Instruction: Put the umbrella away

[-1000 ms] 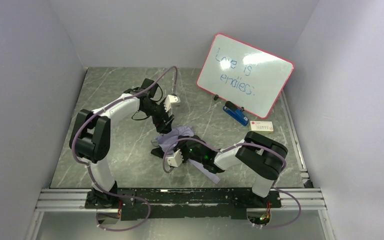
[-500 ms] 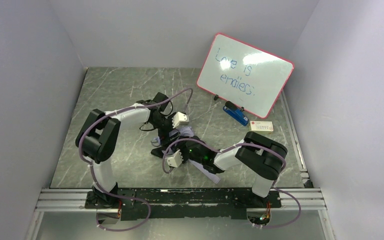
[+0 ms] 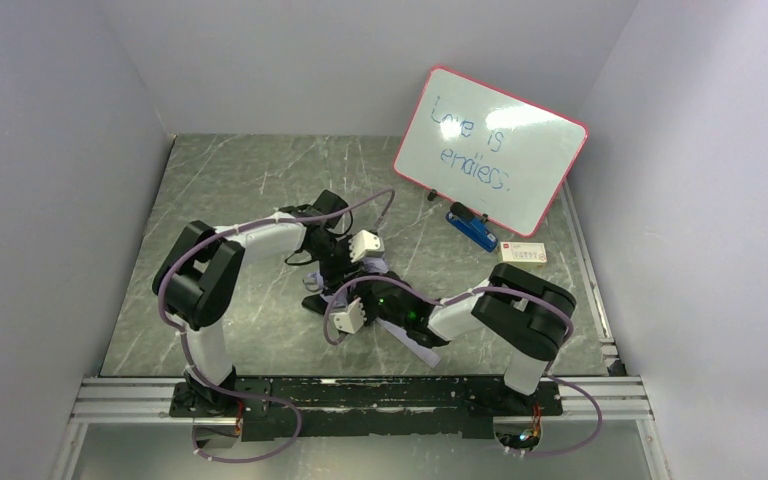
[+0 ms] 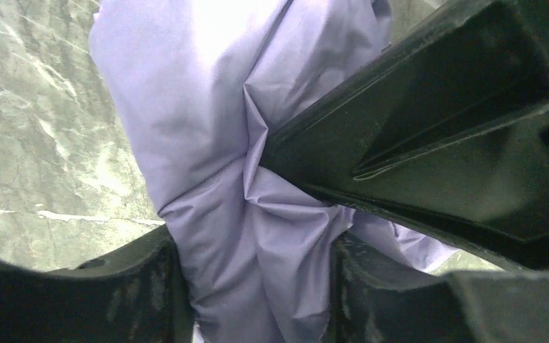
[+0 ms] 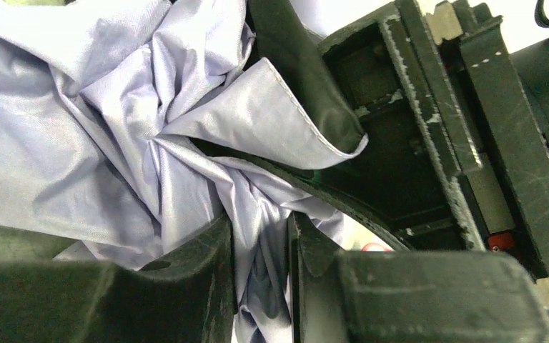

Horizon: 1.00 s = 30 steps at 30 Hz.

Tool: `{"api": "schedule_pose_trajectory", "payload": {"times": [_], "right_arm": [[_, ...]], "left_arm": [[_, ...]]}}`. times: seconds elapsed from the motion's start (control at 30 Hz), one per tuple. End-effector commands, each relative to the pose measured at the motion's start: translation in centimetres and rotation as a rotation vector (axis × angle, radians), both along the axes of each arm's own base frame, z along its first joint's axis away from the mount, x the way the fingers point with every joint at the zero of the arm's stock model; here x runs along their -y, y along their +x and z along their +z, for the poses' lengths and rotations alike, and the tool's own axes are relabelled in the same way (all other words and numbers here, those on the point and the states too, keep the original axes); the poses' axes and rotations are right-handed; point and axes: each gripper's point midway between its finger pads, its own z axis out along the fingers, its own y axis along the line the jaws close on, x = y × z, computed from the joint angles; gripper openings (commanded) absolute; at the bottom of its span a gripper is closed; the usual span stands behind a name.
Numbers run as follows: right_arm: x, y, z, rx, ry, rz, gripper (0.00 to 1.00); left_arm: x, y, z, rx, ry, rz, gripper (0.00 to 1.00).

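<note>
Mid worktop: umbrella crumpled, lilac fabric bunched. L fingers half-spread, fabric pinched betw. them. R fingers narrow, gripping a fabric fold.

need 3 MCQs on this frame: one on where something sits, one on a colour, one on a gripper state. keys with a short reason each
1. Where does the blue stapler lie?
A) at the foot of the whiteboard
B) in the far left corner
C) at the near edge

2. What colour is the outer fabric of the umbrella?
A) green
B) lavender
C) orange

3. What state is the right gripper in?
A) open, holding nothing
B) holding the whiteboard
C) shut on umbrella fabric

Key:
1 A, the top view shows it just under the board's lower edge.
2 B, lavender cloth fills much of both wrist views.
3 C, the right wrist view shows a fold pinched between its fingers.
</note>
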Motion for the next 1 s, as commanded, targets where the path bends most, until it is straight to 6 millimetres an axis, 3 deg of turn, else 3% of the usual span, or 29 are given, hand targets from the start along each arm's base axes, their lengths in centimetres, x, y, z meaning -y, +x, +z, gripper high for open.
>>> {"api": "schedule_pose_trajectory", "payload": {"times": [0.0,0.13,0.23,0.43,0.57,0.73,0.87,0.97], "right_arm": [[1.9,-1.6,-2.6,-0.099,-0.065,-0.027,0.05],[1.4,-2.0,-1.4,-0.103,-0.023,-0.022,0.12],[0.9,-2.4,0.4,-0.112,0.05,-0.023,0.3],[1.1,-3.1,5.2,-0.161,0.26,-0.077,0.54],[2.2,-4.5,7.7,-0.238,0.412,-0.119,0.56],[4.2,-5.7,11.9,-0.355,0.745,-0.2,0.56],[6.5,-4.9,14.0,-0.487,1.001,-0.412,0.56],[8.1,-4.2,14.1,-0.623,1.17,-0.631,0.54]], "left_arm": [[-2.9,-1.8,-4.7,-0.056,0.184,0.032,0.45],[-3.6,-1.1,-5.2,-0.03,0.24,0.058,0.27],[-4.1,-0.8,-5.6,-0.015,0.271,0.072,0.12],[-4.9,0.5,-5.6,0.054,0.307,0.117,0.05],[-5.2,2.1,-5.2,0.132,0.323,0.157,0.05],[-5.9,4.2,-4.5,0.228,0.362,0.244,0.05],[-6.4,5.9,-3.9,0.306,0.385,0.317,0.05],[-6.7,6.9,-3.6,0.344,0.401,0.372,0.05]]}}
